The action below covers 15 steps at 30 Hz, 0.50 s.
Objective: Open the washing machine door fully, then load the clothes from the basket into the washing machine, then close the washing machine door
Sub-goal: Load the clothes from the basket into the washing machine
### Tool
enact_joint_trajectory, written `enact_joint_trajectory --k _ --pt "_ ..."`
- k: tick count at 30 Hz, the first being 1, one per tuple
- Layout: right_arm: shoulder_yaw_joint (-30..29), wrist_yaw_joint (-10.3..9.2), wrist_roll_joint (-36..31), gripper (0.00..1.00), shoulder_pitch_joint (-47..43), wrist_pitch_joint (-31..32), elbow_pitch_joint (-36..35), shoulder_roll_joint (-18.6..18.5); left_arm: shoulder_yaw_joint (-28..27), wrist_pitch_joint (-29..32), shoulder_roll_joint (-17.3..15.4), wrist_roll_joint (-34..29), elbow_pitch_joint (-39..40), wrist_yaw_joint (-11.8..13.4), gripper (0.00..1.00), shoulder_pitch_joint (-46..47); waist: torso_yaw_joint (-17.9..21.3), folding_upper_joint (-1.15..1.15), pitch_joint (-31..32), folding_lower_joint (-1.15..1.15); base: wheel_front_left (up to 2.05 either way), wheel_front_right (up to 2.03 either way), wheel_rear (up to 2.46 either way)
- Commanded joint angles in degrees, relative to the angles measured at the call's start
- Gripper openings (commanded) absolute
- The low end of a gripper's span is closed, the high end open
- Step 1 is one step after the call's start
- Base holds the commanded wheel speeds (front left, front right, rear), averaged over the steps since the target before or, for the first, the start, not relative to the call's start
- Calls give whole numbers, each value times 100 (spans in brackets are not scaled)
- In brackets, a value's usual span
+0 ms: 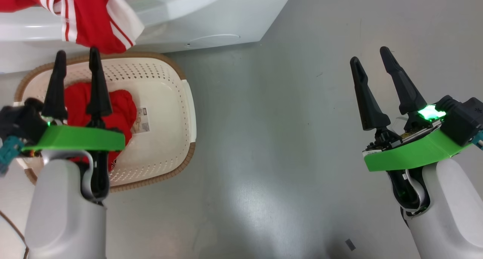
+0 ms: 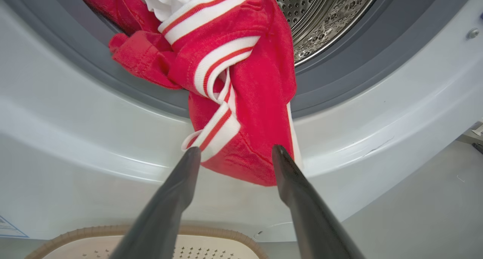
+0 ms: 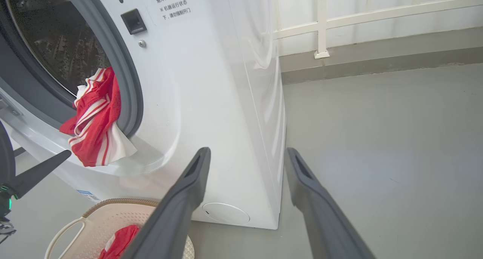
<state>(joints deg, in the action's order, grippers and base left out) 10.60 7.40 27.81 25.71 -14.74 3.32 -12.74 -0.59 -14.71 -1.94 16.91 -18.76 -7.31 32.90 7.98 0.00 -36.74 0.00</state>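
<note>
Clothes [image 2: 245, 100] drape the grey ring [image 2: 358, 62] (head view adds more in basket [image 1: 166, 100]).

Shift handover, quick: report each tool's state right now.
Left dark two-fingered tool: open, empty, pointing at the red white-striped fabric garment hanging from the perforated steel drum.
Right dark two-fingered tool: open, empty.

Clothes [image 2: 245, 93] drape drum rim [image 2: 339, 76]; opening [image 3: 56, 40] above free.

Smooth pale grey forearms [image 1: 64, 213]
The left tool [image 1: 77, 52] and right tool [image 1: 369, 55] each have two long tapered black fingers [image 1: 99, 93] over a bright green collar [image 1: 75, 138]; a green light [image 1: 428, 112] glows at the right, a teal connector [image 1: 9, 149] at the left.
</note>
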Motion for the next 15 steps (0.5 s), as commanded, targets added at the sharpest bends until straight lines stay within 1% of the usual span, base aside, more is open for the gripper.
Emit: enact_joint_trajectory --k 1,5,10,15 --pt "115 9 4 100 -244 -26 -116 20 -93 -29 -124 140 17 -15 100 108 14 0 -11 0 0 0 0" --pt "96 9 10 100 -230 -26 -126 31 123 32 -135 538 -445 -16 100 386 29 0 -53 0 0 0 0" --pt "78 9 10 100 -190 -26 -148 53 187 146 -147 973 -1011 -17 100 894 46 0 -135 0 0 0 0" --pt "63 9 11 100 -142 -26 -161 78 377 196 -256 1504 -1457 -17 100 1412 83 0 -219 0 0 0 0"
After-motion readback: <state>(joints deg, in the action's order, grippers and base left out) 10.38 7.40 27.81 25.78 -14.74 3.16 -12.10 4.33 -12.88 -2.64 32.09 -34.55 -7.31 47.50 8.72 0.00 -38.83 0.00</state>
